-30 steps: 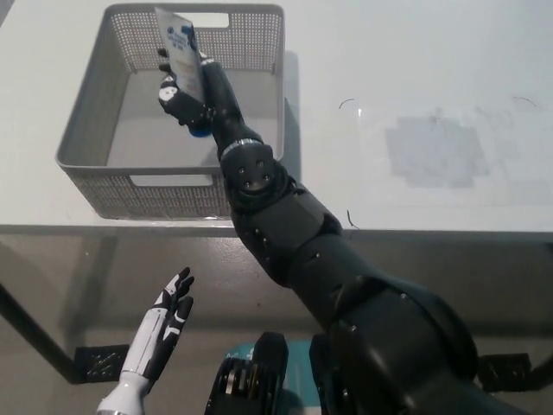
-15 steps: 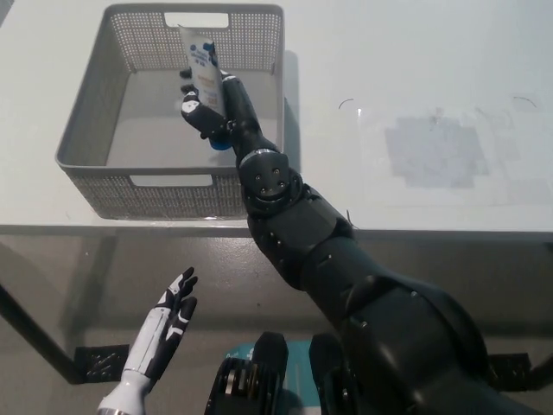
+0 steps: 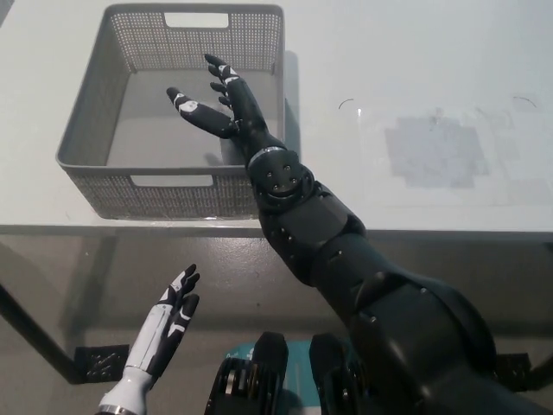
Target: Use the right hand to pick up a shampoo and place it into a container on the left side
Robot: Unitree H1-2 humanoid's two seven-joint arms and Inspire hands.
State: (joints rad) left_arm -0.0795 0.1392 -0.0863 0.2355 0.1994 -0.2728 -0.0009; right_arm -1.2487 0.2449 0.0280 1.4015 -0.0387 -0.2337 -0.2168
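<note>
grey perforated plastic, that's the container (image 3: 95, 197), a square basket with rounded corners and cut-out handles, sitting up at ten o'clock on a smooth white table (image 3: 415, 52). the black right hand (image 3: 218, 102) hangs over its inside with fingers spread and nothing in them, palm turned up a little, hard glossy shells with pale bands. i can't see the shampoo anywhere; the basket floor that shows is bare, so if the shampoo is inside it must be lying behind the hand or the forearm at the basket's four o'clock corner, and i can't confirm that from here

the worry, as i judge it: the forearm crosses right over the near right wall of the basket. a light mesh tub like that slides easily on a slick tabletop, so pulling the arm back low could hook the rim and drag or tip it towards the table edge at six o'clock

a dull grey patch (image 3: 436, 151) marks the table at two o'clock. the white left hand (image 3: 168, 322) rests below the table at seven o'clock, fingers loosely apart, holding nothing
</note>
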